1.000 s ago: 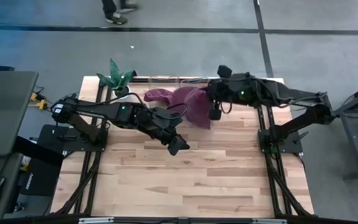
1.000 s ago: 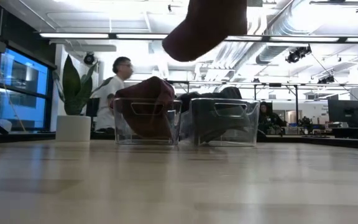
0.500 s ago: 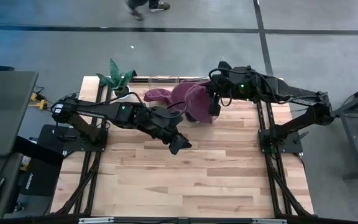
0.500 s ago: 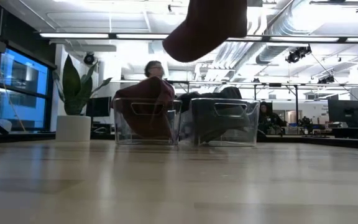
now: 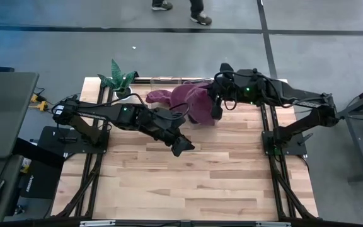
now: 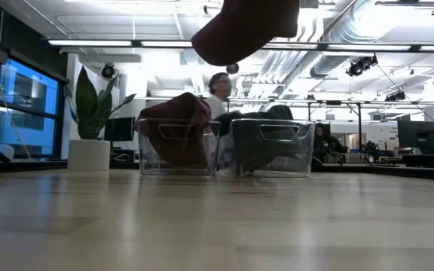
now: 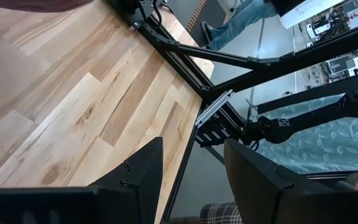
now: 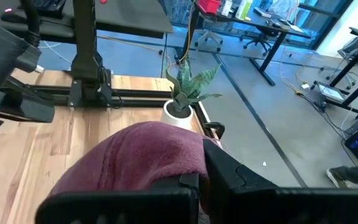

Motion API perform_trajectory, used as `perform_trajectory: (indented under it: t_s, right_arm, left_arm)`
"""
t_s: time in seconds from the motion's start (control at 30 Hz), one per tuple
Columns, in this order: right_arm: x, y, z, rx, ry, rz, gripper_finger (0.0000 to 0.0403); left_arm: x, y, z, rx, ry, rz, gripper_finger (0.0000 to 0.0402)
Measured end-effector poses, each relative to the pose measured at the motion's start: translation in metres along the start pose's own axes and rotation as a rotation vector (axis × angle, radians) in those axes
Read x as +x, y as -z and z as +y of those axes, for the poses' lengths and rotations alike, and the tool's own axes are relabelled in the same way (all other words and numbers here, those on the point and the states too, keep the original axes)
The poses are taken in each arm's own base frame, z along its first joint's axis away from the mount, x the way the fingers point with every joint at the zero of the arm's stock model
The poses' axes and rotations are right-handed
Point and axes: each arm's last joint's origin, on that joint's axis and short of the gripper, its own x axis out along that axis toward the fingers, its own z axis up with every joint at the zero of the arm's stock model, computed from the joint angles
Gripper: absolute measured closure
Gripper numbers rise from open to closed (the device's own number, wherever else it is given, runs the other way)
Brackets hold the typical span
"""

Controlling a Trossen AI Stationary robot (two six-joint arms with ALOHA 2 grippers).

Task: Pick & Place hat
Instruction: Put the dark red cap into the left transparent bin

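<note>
High view: maroon hat [image 5: 194, 102] hangs clamped in right end effector [image 5: 217, 107].

The right arm reaches in from its side toward the far middle, its hand [image 5: 215, 111] raised and clamped tight on cloth; the left arm stretches toward the centre, its hand [image 5: 180, 147] raised with fingers [image 7: 143, 168] parted.

Soft matt maroon cloth hat [image 5: 194, 104]; pale wood-plank table [image 5: 194, 176]; glossy clear bins [image 6: 224, 147], probably plastic.
</note>
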Motion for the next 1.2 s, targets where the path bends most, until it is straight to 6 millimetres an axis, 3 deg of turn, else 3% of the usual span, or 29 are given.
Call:
perform_trajectory:
  t_s: [0.23,0.5,0.8,0.9,1.03,1.2]
  right_arm:
    - [0.0,-0.002,-0.001,0.005,0.0,-0.018,0.0403]
    - [0.0,-0.004,-0.001,-0.013,-0.007,-0.044,0.0403]
    - [0.003,-0.003,-0.012,-0.009,-0.018,-0.049,0.0403]
    - [0.004,-0.006,-0.019,0.005,-0.006,-0.093,0.0403]
    - [0.004,-0.012,-0.028,0.05,-0.054,-0.185,0.0403]
    - [0.005,-0.011,-0.033,0.055,-0.063,-0.18,0.0403]
  left_arm:
    - [0.0,0.0,0.0,0.013,-0.008,-0.01,0.0239]
    - [-0.001,-0.005,0.004,0.14,-0.162,-0.189,0.023]
    - [-0.004,-0.009,0.012,0.237,-0.385,-0.362,0.0127]
    - [0.008,-0.012,0.013,0.278,-0.447,-0.427,0.0096]
    - [0.019,-0.013,0.018,0.325,-0.587,-0.524,0.0082]
    - [0.028,-0.013,0.02,0.367,-0.7,-0.627,0.008]
